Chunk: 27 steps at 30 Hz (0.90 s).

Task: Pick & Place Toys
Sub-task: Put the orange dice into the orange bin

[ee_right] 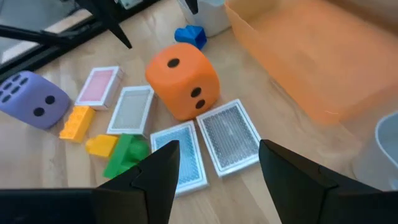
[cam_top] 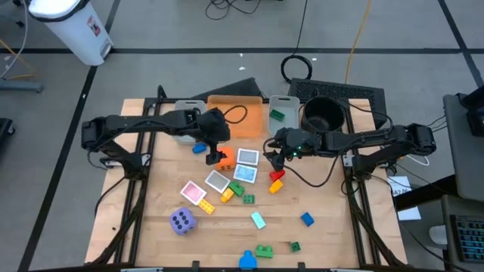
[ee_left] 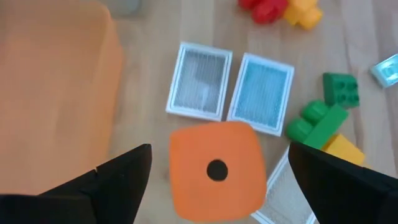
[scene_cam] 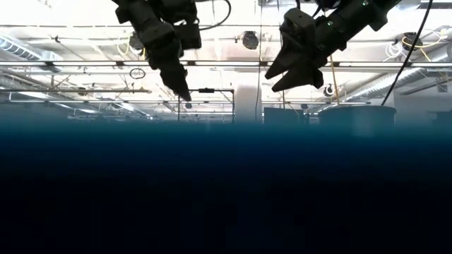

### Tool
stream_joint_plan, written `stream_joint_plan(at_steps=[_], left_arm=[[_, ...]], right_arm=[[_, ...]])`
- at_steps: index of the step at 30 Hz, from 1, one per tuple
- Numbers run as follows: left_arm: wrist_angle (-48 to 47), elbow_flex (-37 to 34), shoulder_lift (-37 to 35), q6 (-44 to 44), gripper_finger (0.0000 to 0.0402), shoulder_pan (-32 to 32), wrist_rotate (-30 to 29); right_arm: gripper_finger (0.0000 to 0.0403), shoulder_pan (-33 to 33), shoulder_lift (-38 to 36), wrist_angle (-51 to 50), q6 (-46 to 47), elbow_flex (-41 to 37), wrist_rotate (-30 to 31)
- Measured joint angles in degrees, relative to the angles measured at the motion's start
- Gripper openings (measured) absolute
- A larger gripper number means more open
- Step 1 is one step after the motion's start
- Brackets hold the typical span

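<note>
While no writing is legible, left tool [ee_left: 214, 180] fingers apart above orange die [ee_left: 216, 169], right tool [ee_right: 214, 171] apart.

Light wooden table [cam_top: 325, 242] carrying, along its far edge, an orange rectangular plastic bin [cam_top: 240, 115], a grey bin [cam_top: 284, 110] and a black round bowl [cam_top: 324, 113]. Mid-table: an orange foam die [ee_right: 182, 79] beside several square picture cards [cam_top: 246, 165]. Nearer the front: a purple foam die [cam_top: 182, 221] and scattered small plastic bricks [cam_top: 264, 250] in red, yellow, green and blue.
</note>
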Motion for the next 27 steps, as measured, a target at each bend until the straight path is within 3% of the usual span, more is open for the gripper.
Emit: stream_joint_plan(at_steps=[12,27], left_arm=[[-0.81,-0.02,6.73,-1.38,0.0385,-0.07,-0.34],[-0.22,0.15,10.18,-1.38,0.0382,-2.46,-2.40]], right_arm=[[0.0210,-0.02,0.02,-3.00,0.17,0.00,1.72],[0.0210,0.00,0.02,-3.42,0.02,-0.02,2.99]])
